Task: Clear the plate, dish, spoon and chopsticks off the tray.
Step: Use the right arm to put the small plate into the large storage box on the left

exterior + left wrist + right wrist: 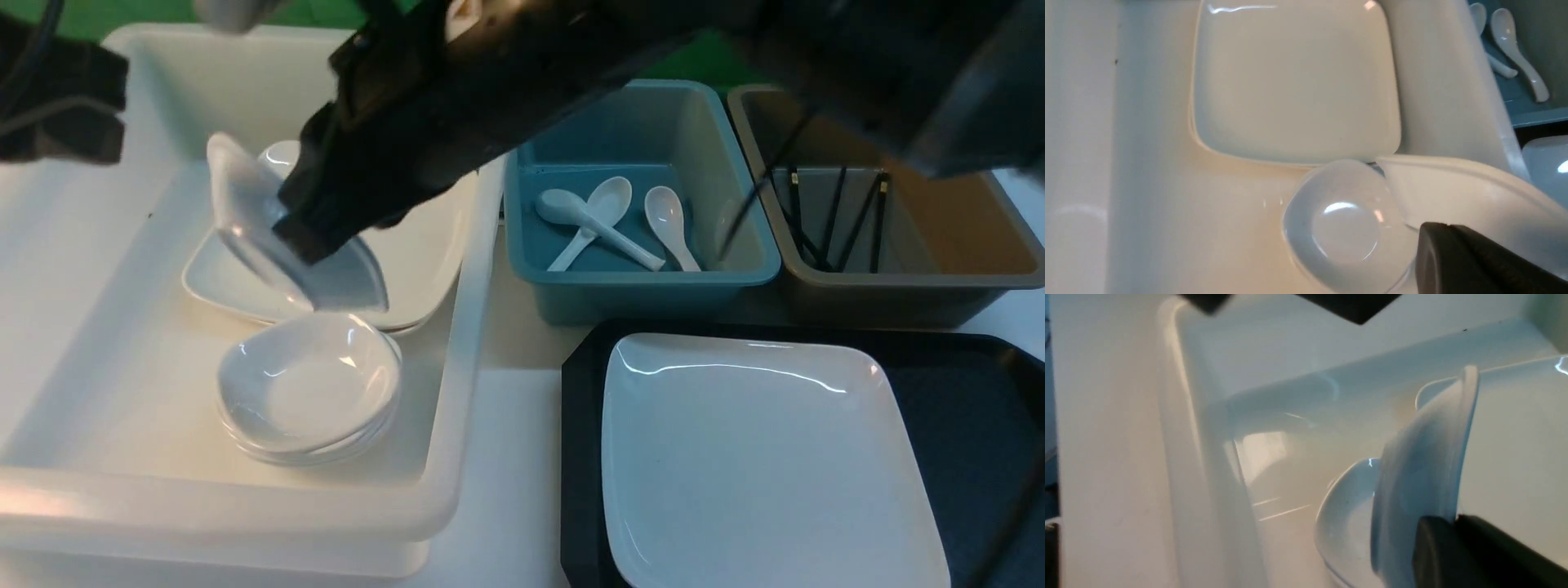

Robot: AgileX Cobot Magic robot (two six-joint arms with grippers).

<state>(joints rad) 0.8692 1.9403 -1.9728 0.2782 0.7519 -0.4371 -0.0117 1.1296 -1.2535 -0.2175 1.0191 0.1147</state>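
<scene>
- Plate (759,457) rests on the tray (963,425), at 3 o'clock of the dish stack (309,388).
- The stack, in the white tub (457,343), lies just under the held dish, toward 5 o'clock.
- Right jaws pinch the dish (245,216) by its rim, steeply tilted.
- The left jaws are shut and empty.

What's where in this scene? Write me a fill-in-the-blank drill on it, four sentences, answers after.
1. The right gripper holds a small dish tilted over the ___ tub.
2. The blue tub holds ___ spoons.
3. The brown tub holds the black ___.
4. On the black tray lies a large white ___.
Answers: white; three; chopsticks; plate.
</scene>
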